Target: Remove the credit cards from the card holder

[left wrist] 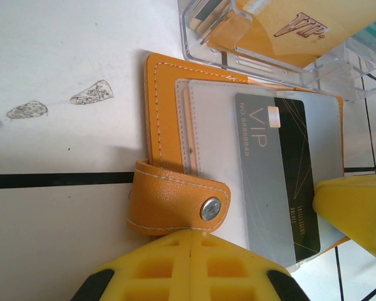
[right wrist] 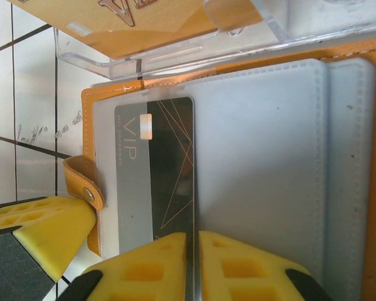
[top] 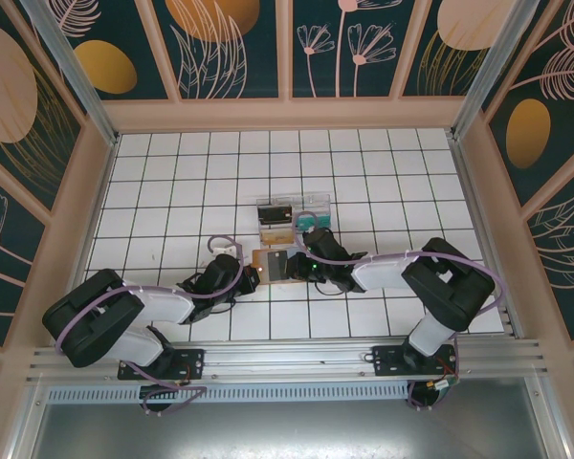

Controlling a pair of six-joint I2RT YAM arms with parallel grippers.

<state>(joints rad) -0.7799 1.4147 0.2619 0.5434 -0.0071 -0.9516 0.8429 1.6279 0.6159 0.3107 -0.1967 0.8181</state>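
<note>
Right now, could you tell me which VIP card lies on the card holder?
The grey-and-black VIP card; the orange VIP card sits in the clear tray instead.

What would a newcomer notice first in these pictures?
An open orange card holder lies mid-table, a grey and black VIP card showing against its pale panels. Just behind it stands a clear plastic tray holding a gold VIP card. The left arm and right arm reach in from the near edge.

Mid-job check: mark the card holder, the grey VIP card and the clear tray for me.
card holder (left wrist: pixel 160 106), left wrist view, orange outer edge beside the pockets.
grey VIP card (right wrist: pixel 153 175), right wrist view, middle of its face.
clear tray (right wrist: pixel 175 58), right wrist view, its near wall.
</note>
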